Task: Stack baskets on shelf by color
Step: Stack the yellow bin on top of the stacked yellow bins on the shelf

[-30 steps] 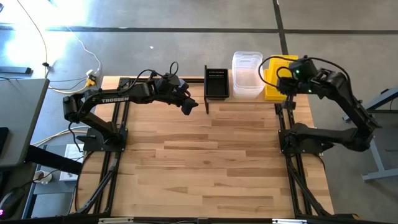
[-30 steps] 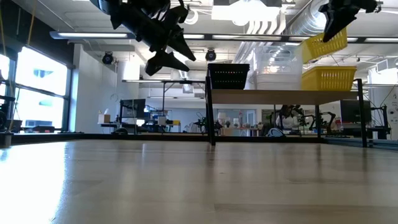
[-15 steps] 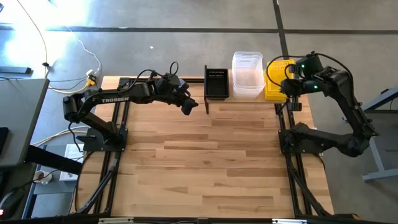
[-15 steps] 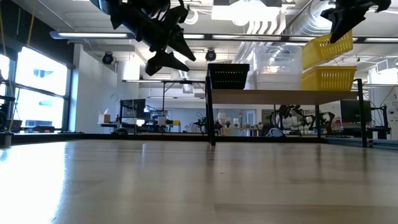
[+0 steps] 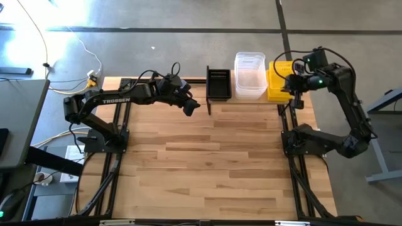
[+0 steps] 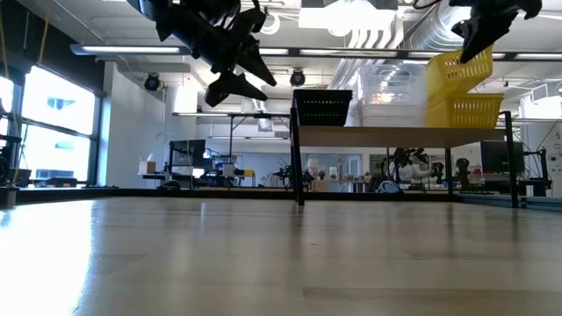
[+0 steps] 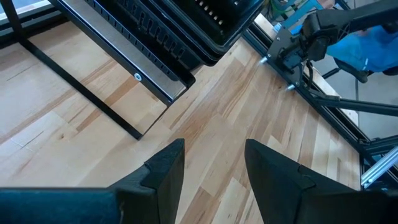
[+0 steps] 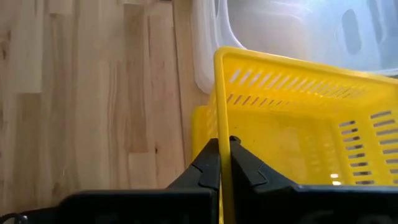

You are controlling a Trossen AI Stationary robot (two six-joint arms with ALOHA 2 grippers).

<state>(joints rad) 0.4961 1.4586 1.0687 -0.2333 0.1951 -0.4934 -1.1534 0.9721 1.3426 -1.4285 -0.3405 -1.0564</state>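
We see a yellow basket tilted above the yellow stack at the shelf's right end, its wall pinched in our right gripper. That arm arches high over the shelf. Clear tubs sit mid-shelf, black baskets leftmost. Left of the shelf, our left gripper hovers with jaws parted, holding nothing.
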